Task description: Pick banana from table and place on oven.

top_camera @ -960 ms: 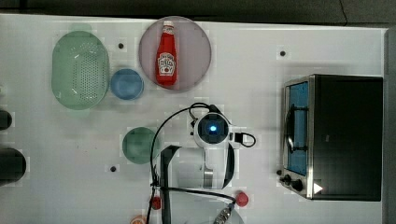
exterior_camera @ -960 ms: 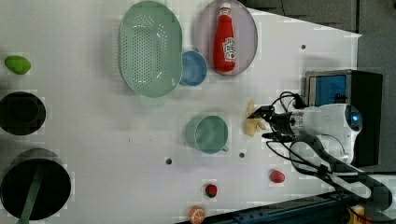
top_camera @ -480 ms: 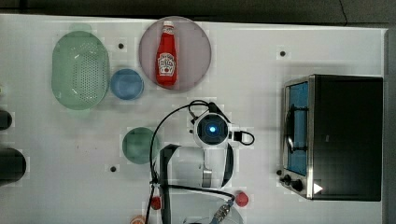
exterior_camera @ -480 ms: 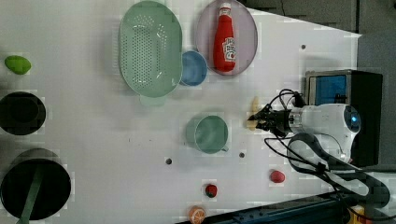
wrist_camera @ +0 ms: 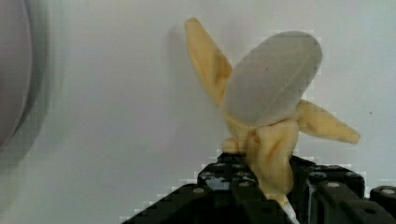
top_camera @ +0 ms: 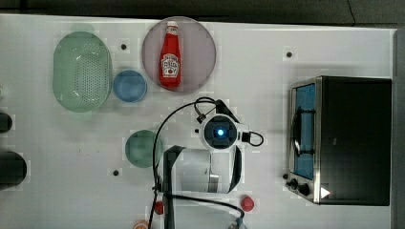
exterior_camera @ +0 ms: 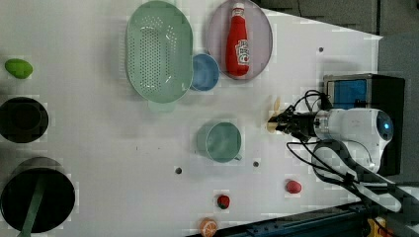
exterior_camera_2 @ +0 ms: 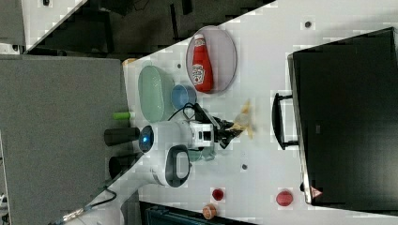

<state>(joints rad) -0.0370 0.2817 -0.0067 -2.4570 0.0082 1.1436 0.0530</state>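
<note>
The banana (wrist_camera: pixel 273 93) is half peeled, a pale core with yellow peel flaps spread around it. It is just off the white table (top_camera: pixel 277 86), and my gripper (wrist_camera: pixel 268 175) is shut on its lower peel end, black fingers (wrist_camera: pixel 233 175) on either side. In the left view the banana (exterior_camera: pixel 273 114) sticks out from the gripper (exterior_camera: pixel 280 123), to the right of the green cup (exterior_camera: pixel 221 142). In the right view the gripper (exterior_camera_2: pixel 232 129) holds the banana (exterior_camera_2: pixel 244 121) just left of the oven's handle. The oven (top_camera: pixel 353 138) stands at the top view's right with its black top bare.
A ketchup bottle (top_camera: pixel 170 56) lies on a purple plate (top_camera: pixel 200 52). A green colander (top_camera: pixel 81 71) and a blue bowl (top_camera: pixel 129 86) sit at the top view's upper left. Small red pieces (top_camera: pixel 247 203) lie near the front edge. Black pots (exterior_camera: pixel 22 118) stand at the left view's left.
The fingers stood open around the banana a second ago and have since shut on it. The arm has hardly moved.
</note>
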